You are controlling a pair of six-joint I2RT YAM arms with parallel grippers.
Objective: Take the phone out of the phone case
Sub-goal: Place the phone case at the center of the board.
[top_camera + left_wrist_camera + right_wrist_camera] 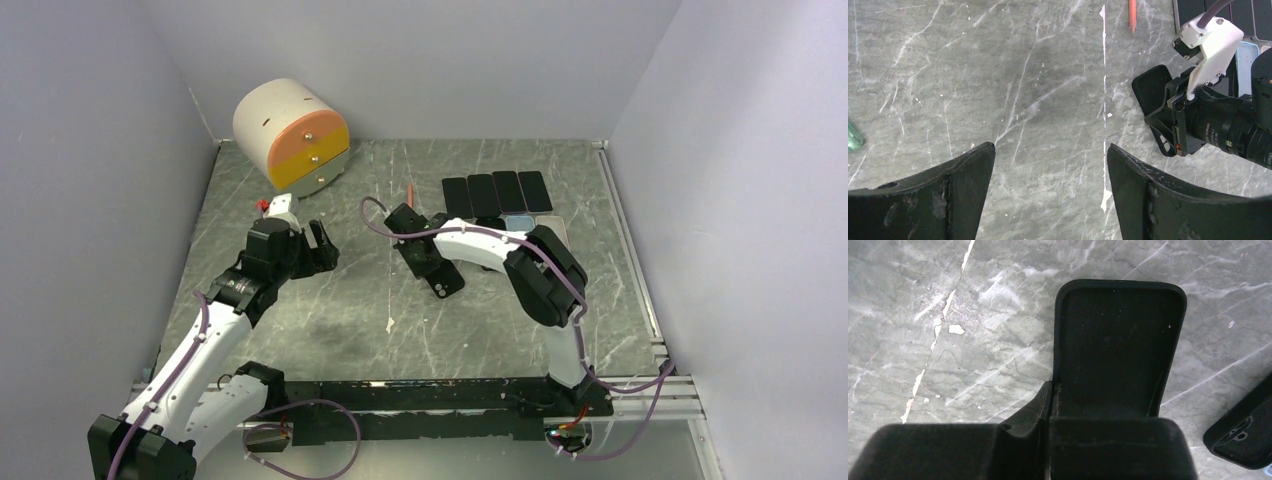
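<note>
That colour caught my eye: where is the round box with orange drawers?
In the top view, the round box sits at the far left corner of the table, just beyond the left end effector.

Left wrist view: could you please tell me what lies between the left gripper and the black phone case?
Only bare grey marble tabletop, in the left wrist view, from the left gripper to the black phone case.

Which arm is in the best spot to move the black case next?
Right, probably. The right pincer is shut on a side wall of the black case, which looks empty inside. The left pincer hangs open over the table, touching nothing.
</note>
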